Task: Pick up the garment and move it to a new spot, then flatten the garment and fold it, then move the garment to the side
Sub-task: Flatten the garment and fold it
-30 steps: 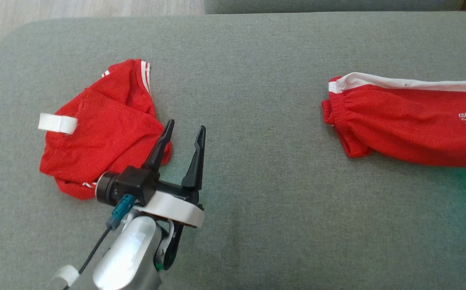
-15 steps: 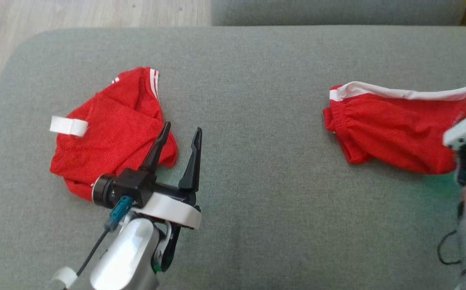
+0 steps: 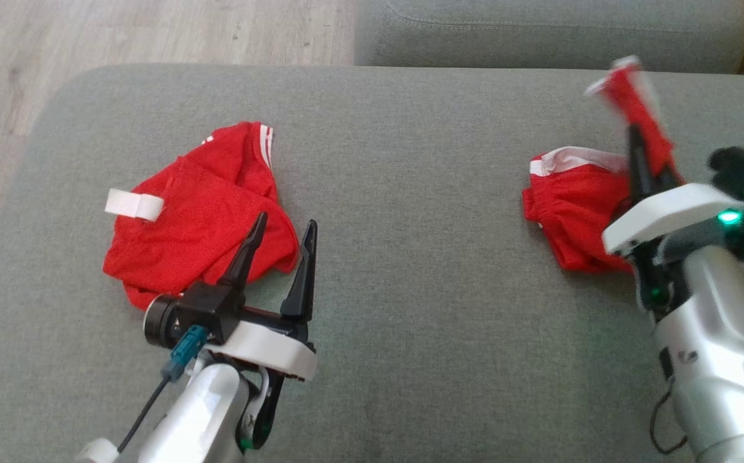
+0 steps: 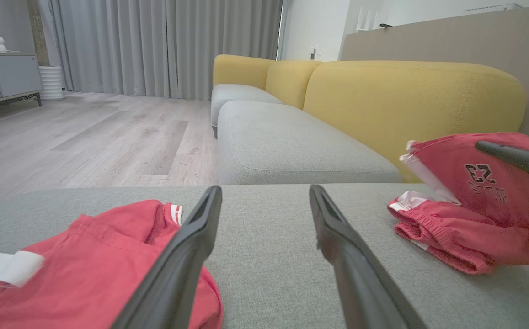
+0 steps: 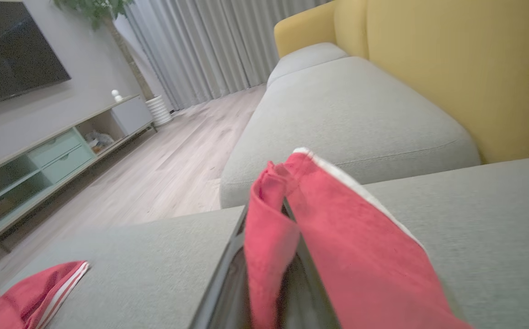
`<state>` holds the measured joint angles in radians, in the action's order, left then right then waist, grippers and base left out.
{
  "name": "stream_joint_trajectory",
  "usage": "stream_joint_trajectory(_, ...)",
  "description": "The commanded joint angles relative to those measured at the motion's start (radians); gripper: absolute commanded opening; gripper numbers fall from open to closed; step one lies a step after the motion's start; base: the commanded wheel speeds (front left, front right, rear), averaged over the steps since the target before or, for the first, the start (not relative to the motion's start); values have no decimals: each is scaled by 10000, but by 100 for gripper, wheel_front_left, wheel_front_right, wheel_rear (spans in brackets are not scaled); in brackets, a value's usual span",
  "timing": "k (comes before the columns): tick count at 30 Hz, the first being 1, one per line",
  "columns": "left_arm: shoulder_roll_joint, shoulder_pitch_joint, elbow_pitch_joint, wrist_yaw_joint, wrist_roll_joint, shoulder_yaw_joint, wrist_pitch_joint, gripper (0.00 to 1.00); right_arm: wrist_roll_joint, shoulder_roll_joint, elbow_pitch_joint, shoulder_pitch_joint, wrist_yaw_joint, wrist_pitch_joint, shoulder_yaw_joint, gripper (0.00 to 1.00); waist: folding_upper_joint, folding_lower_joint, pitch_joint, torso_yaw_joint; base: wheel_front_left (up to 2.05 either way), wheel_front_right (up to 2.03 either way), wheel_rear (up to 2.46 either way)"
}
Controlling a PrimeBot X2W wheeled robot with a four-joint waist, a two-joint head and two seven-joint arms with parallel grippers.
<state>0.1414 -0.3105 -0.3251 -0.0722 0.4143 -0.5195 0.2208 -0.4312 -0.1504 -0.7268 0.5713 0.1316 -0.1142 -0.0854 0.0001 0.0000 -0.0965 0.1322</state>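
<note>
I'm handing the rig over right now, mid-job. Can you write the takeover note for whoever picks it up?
Left gripper: fingers open, empty, by the crumpled red garment.
Right gripper: fingers shut on one end of the red shorts, held up; the other end lies on the grey cushion.
Done: shorts gripped, partly lifted.
Left: finish the fold, move aside.
</note>
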Motion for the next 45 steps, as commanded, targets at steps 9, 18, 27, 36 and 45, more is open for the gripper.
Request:
stream_joint_trajectory(9,285,-136,580,-172,6,199,-152,100,-1178,-686,439,-489,-9,113,-2449,0,-1,0,129,244,0,0,0)
stream_joint_trajectory(18,388,-90,761,-281,27,157,-255,100,-1813,-1210,-93,-463,-9,843,-4488,100,-1,0,157,122,0,0,0)
stream_joint_trajectory(27,332,-230,866,-289,117,214,-73,100,-2814,-2000,598,41,-9,-287,-3565,100,-1,0,325,-524,0,0,0)
stream_joint_trajectory(36,209,-149,662,-347,224,375,203,100,-645,-2085,1558,-784,-9,-1355,-944,100,-1,0,518,-1326,0,0,0)
stream_joint_trajectory(45,-23,552,310,-273,231,666,396,100,2726,481,4036,-3598,-9,-1351,1551,100,-1,0,479,-1727,0,0,0)
